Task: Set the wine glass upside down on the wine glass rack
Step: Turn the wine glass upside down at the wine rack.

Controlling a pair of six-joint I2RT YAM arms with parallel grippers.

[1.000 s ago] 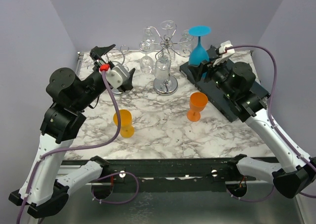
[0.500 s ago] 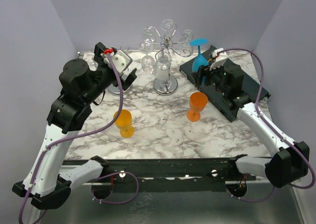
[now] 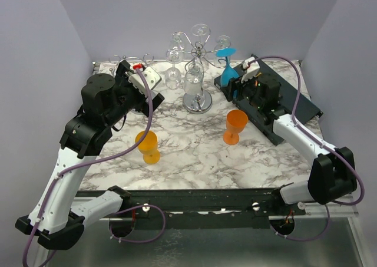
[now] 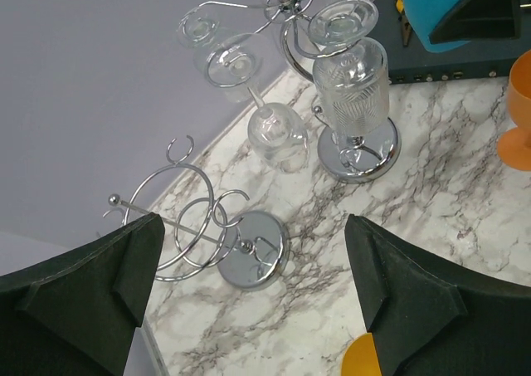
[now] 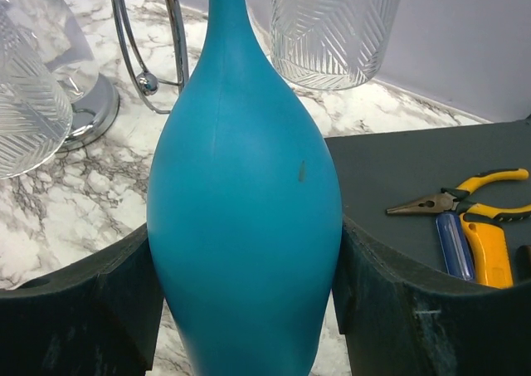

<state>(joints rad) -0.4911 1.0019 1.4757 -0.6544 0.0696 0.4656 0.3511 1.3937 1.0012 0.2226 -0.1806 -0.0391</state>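
Observation:
My right gripper is shut on the bowl of a blue wine glass and holds it upside down, foot on top. The foot sits close to the right arms of the chrome wine glass rack; I cannot tell if they touch. In the right wrist view the blue wine glass fills the space between the fingers, with the right gripper around it. The rack carries several clear glasses hanging bowl down. My left gripper is open and holds nothing, above the table's back left.
A smaller empty chrome rack stands below the left gripper. Two orange glasses stand upright mid-table. A black tool tray with pliers lies at the right. Purple walls close in the back and sides.
The right gripper has carried the blue glass left and lower, up to the rack's right side. The left arm has come down over the table's back left, still open.

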